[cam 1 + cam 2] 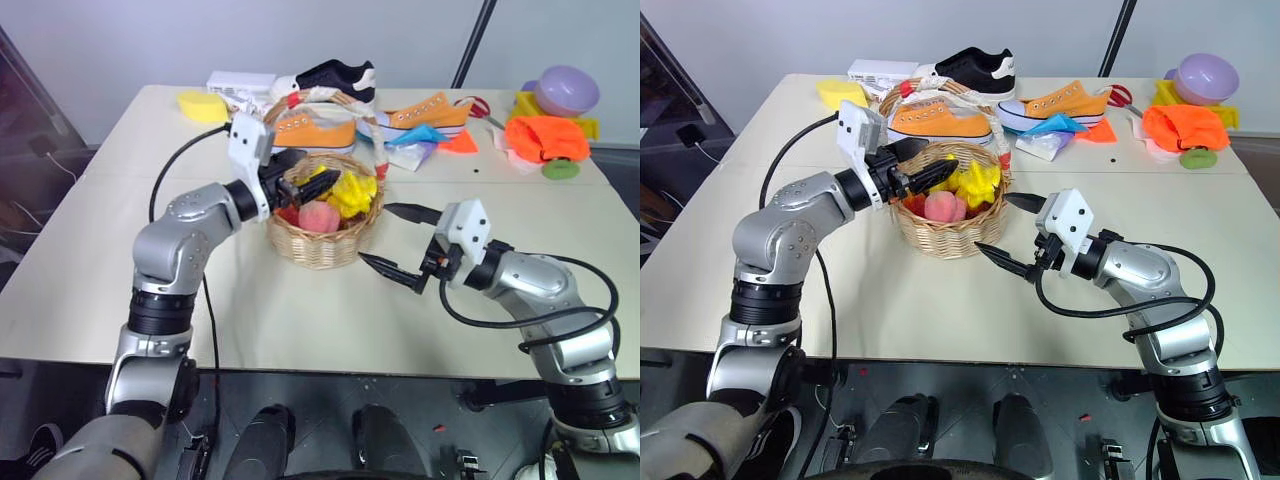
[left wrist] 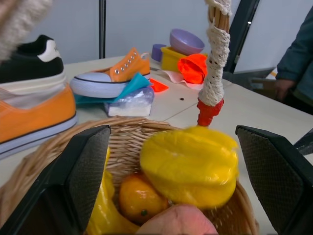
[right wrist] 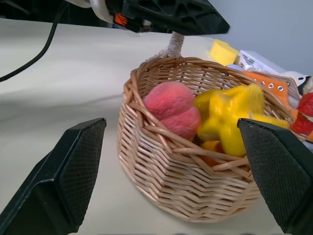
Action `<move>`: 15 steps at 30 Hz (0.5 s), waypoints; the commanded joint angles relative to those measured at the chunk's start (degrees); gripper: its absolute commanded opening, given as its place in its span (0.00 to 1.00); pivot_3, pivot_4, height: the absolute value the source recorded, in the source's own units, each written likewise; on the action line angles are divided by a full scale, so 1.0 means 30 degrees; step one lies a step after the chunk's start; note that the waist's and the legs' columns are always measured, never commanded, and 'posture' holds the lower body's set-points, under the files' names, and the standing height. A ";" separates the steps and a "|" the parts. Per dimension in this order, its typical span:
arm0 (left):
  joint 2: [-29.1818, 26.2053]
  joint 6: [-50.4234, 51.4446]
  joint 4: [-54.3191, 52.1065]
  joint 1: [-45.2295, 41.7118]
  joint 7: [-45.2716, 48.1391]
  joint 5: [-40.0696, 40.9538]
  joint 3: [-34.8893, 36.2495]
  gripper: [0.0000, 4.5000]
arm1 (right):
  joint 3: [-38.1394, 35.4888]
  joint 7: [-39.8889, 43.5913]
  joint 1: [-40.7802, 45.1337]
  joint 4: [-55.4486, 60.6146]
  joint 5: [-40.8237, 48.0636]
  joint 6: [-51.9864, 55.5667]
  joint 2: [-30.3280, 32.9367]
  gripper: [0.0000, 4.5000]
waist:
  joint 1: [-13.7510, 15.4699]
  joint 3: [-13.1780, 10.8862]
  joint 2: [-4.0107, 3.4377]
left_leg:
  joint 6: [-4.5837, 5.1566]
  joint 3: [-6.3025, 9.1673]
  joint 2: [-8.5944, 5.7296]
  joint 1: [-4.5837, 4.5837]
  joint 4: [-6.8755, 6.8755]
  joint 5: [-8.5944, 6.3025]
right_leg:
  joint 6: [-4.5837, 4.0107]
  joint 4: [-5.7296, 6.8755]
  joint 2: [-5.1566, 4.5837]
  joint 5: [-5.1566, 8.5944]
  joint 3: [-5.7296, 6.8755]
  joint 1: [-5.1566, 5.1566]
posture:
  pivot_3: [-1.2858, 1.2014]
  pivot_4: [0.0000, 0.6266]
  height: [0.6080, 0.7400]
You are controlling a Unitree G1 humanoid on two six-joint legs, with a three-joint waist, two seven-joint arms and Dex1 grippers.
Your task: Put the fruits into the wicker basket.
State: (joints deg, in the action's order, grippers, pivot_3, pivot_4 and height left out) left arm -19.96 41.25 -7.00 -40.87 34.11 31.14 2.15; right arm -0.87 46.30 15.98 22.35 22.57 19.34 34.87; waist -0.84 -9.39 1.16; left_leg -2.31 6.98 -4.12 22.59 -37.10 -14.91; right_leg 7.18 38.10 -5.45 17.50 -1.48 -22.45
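The left pincer (image 1: 312, 186) hangs over the near rim of the wicker basket (image 1: 322, 243), jaws spread wide, holding nothing. The right pincer (image 1: 396, 243) stands beside the basket on the desk (image 1: 300, 310), equally wide and empty. The peach (image 3: 172, 108) and the yellow ridged fruit (image 2: 190, 165) lie inside the basket. No writing is legible.

Lighting reading bright, even and diffuse, seemingly falling from overhead. Throwing only faint soft shadows on the table (image 1: 300, 310). Showing no harsh glare. Blurring the yellow ridged fruit (image 2: 190, 166) at close range in the left wrist view; softening a shoe (image 2: 29, 105) at nine o'clock.
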 commanded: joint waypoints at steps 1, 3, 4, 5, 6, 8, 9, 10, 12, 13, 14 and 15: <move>-0.0817 0.0519 -0.2653 0.0938 0.1106 0.1886 0.1121 1.00 | -0.0407 -0.0472 0.0391 0.0288 0.0209 -0.0110 -0.0272 1.00 | -0.0043 -0.0001 -0.0002 | 0.0000 0.0000 0.0001 0.0000 0.0001 0.0000 | 0.0000 -0.0001 0.0000 0.0000 -0.0003 -0.0001 | 0.52 0.24 1.00; -0.1678 0.1200 -0.4130 0.2190 0.1802 0.3422 0.2032 1.00 | -0.0775 -0.1500 0.0722 0.0180 0.0628 0.0423 -0.0977 1.00 | -0.0059 -0.0002 -0.0003 | 0.0000 0.0002 0.0008 -0.0001 0.0007 0.0000 | -0.0001 0.0001 0.0000 0.0000 -0.0004 -0.0001 | 0.52 0.24 1.00; -0.2219 0.1297 -0.4689 0.2856 0.2131 0.3780 0.2384 1.00 | -0.0939 -0.2164 0.0860 0.0118 0.0688 0.0705 -0.1358 1.00 | -0.0111 -0.0002 -0.0005 | 0.0000 0.0003 0.0017 -0.0003 0.0012 0.0000 | -0.0002 0.0001 0.0004 0.0000 -0.0007 -0.0006 | 0.52 0.24 1.00; -0.3112 0.1045 -0.5272 0.3942 0.2895 0.3884 0.2861 1.00 | -0.0974 -0.3012 0.0971 0.0062 0.0430 0.0842 -0.1868 1.00 | -0.0176 0.0001 -0.0011 | 0.0000 -0.0002 0.0019 -0.0011 0.0017 0.0000 | -0.0003 0.0002 0.0004 0.0001 -0.0017 -0.0006 | 0.52 0.24 1.00; -0.3893 0.0881 -0.5621 0.4891 0.3379 0.3935 0.3314 1.00 | -0.0949 -0.3832 0.1078 0.0008 0.0077 0.0824 -0.2389 1.00 | -0.0147 -0.0006 -0.0026 | -0.0001 -0.0011 0.0025 -0.0022 0.0036 0.0000 | -0.0006 0.0005 0.0005 0.0002 -0.0033 -0.0017 | 0.52 0.24 1.00; -0.4846 -0.0131 -0.6045 0.6609 0.4062 0.3916 0.4498 1.00 | -0.1038 -0.6102 0.1478 -0.0218 -0.0409 0.1370 -0.3786 1.00 | -0.0050 -0.0009 -0.0032 | -0.0001 -0.0012 0.0026 -0.0023 0.0046 0.0000 | -0.0011 0.0003 0.0008 0.0003 -0.0034 -0.0018 | 0.52 0.24 1.00; -0.4995 -0.0283 -0.6106 0.7375 0.4181 0.4406 0.5390 1.00 | -0.1074 -0.7098 0.1761 -0.0375 -0.0297 0.1842 -0.4589 1.00 | -0.0072 -0.0010 -0.0032 | 0.0000 -0.0009 0.0025 -0.0024 0.0046 -0.0001 | -0.0012 0.0001 0.0011 0.0003 -0.0032 -0.0013 | 0.52 0.24 1.00; -0.4835 -0.1245 -0.6135 0.8145 0.4378 0.4517 0.6304 1.00 | -0.0946 -0.7829 0.2056 -0.0603 -0.0414 0.2008 -0.5309 1.00 | -0.0071 -0.0013 -0.0042 | 0.0000 -0.0014 0.0025 -0.0025 0.0050 -0.0001 | -0.0015 0.0000 0.0005 0.0001 -0.0036 -0.0016 | 0.52 0.24 1.00; -0.4364 -0.2753 -0.5711 0.9734 0.4401 0.4314 0.7530 1.00 | -0.0280 -0.8505 0.2632 -0.1323 -0.1295 0.1864 -0.6098 1.00 | 0.0026 -0.0020 -0.0051 | -0.0001 -0.0018 0.0020 -0.0023 0.0053 0.0000 | -0.0020 -0.0005 -0.0009 -0.0001 -0.0038 -0.0023 | 0.52 0.24 1.00; -0.4453 -0.3727 -0.5681 1.0944 0.4868 0.3473 0.7495 1.00 | -0.0051 -0.8697 0.2932 -0.1782 -0.1629 0.1737 -0.6352 1.00 | 0.0024 -0.0019 -0.0053 | -0.0002 -0.0016 0.0017 -0.0023 0.0053 -0.0001 | -0.0020 -0.0015 -0.0011 -0.0001 -0.0031 -0.0016 | 0.52 0.24 1.00; -0.4544 -0.4706 -0.5895 1.2307 0.5494 0.2721 0.7345 1.00 | 0.0004 -0.8960 0.3376 -0.2346 -0.1748 0.1571 -0.6732 1.00 | 0.0020 -0.0019 -0.0074 | -0.0001 -0.0018 0.0017 -0.0025 0.0053 -0.0002 | -0.0021 -0.0028 -0.0014 -0.0001 -0.0032 -0.0008 | 0.52 0.24 1.00; -0.4527 -0.5021 -0.6109 1.3166 0.5610 0.2528 0.7261 1.00 | -0.0027 -0.9121 0.3810 -0.2890 -0.1744 0.1425 -0.7044 1.00 | 0.0009 -0.0019 -0.0076 | 0.0000 -0.0031 0.0003 -0.0028 0.0065 -0.0002 | -0.0021 -0.0035 -0.0028 -0.0001 -0.0035 -0.0007 | 0.52 0.24 1.00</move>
State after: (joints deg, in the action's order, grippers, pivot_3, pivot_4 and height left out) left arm -33.53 29.59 -23.38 -3.82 49.15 40.51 23.79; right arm -0.50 20.28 25.31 14.58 18.05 25.17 14.52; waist -0.82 -9.44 0.93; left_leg -2.30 6.85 -4.10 22.50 -36.88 -14.92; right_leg 7.12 37.96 -5.54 17.50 -1.61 -22.47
